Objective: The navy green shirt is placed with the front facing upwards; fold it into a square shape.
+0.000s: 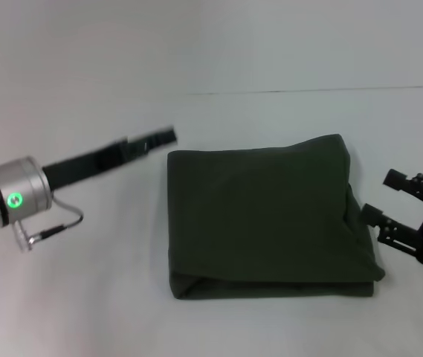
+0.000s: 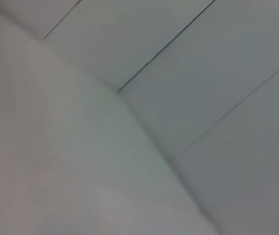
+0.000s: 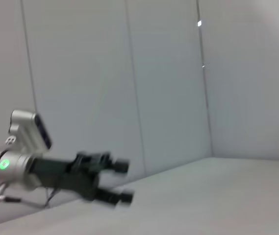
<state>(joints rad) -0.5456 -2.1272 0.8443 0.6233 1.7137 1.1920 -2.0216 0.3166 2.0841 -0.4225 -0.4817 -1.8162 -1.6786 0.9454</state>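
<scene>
The navy green shirt point(image 1: 263, 216) lies squared mid-frame on the tabletop point(image 1: 85, 297); left end effector point(image 1: 168, 137) and right end effector point(image 1: 392, 197) both released, flanking it clear, job apparently done.

Folded shirt point(image 1: 263, 216) lying flat on the worktop point(image 1: 85, 297), centre-right; left hand point(image 1: 168, 137) above the worktop just beside the shirt's far left corner; right hand point(image 1: 383, 197) just beside its right edge, near the front corner.
</scene>
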